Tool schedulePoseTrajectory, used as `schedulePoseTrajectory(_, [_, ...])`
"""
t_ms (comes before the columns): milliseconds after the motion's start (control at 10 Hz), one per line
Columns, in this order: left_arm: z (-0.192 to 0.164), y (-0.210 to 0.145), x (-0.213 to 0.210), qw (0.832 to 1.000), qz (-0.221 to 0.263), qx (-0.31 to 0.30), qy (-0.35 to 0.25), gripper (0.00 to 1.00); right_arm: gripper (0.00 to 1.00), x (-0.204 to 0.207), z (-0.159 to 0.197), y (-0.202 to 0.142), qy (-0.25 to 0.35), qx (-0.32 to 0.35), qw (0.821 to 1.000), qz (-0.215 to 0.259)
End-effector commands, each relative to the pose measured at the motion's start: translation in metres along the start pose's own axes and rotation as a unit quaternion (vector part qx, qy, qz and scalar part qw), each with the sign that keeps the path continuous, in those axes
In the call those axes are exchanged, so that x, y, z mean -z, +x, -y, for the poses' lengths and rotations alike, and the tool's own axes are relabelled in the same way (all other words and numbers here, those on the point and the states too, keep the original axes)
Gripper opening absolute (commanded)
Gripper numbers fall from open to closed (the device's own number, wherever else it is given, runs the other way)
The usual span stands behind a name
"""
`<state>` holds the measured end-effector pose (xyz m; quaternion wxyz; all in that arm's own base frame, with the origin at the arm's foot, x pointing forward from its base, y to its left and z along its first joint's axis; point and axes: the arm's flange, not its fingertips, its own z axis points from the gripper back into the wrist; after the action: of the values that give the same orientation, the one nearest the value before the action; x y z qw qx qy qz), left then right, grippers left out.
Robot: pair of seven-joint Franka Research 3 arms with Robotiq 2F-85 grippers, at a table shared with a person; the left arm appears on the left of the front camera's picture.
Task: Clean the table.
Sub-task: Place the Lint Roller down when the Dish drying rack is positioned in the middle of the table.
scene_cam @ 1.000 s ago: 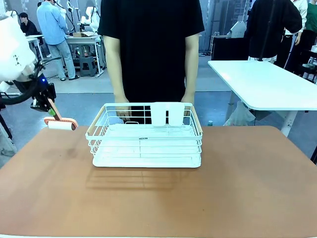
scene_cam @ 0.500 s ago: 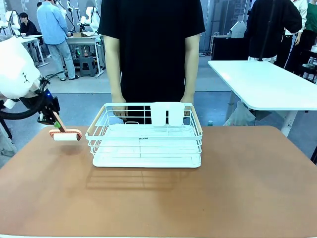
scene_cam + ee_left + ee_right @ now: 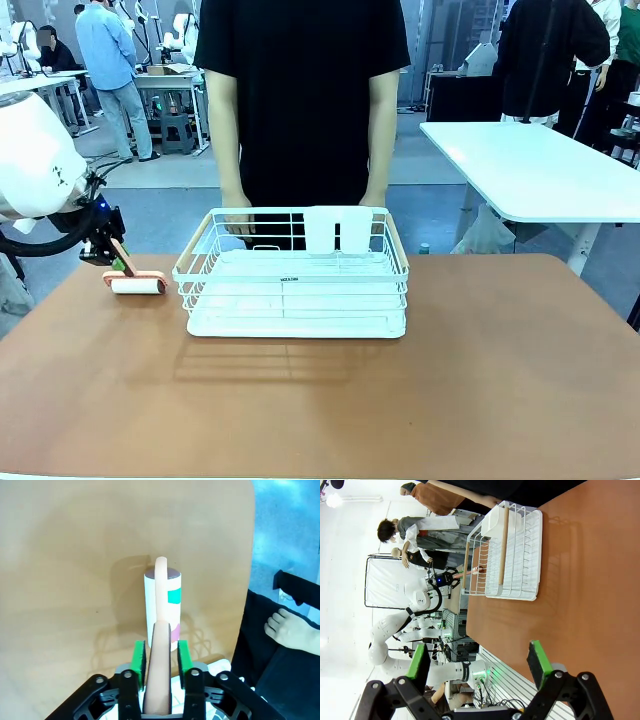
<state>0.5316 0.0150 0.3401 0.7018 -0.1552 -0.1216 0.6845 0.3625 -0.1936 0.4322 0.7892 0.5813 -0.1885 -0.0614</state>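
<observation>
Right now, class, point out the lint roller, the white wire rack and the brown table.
lint roller [image 3: 139,286]: front view, on its white roll.
white wire rack [image 3: 293,297]: front view, on its front wall.
table [image 3: 480,380]: front view, on bare brown top.

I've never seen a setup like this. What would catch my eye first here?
Probably the white wire rack standing mid-table on the big brown table, with a person in a black shirt right behind it, hands at its far rim. Next, at the table's left edge, the left gripper with green pads on either side of the peach handle of a lint roller, whose white roll rests on the tabletop.
</observation>
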Motion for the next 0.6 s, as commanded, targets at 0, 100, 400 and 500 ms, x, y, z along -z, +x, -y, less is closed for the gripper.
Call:
schedulePoseTrajectory(0, [-0.012,0.0,-0.009,1.0,-0.003,0.006,-0.005,1.0,1.0,-0.001,-0.004,0.001,0.009,-0.004,1.0,0.002])
schedulePoseTrajectory(100, [-0.013,-0.001,-0.013,1.0,-0.001,0.007,-0.005,1.0,1.0,-0.001,-0.004,0.001,0.009,-0.004,1.0,0.002])
schedulePoseTrajectory(400, [-0.019,-0.012,-0.066,0.999,0.026,0.006,0.03,0.99,1.0,-0.001,-0.004,0.001,0.009,-0.004,1.0,0.002])
schedulePoseTrajectory(500, [-0.024,-0.016,-0.085,0.997,0.038,0.031,0.067,1.0,1.0,-0.001,-0.004,0.001,0.009,-0.004,1.0,0.002])
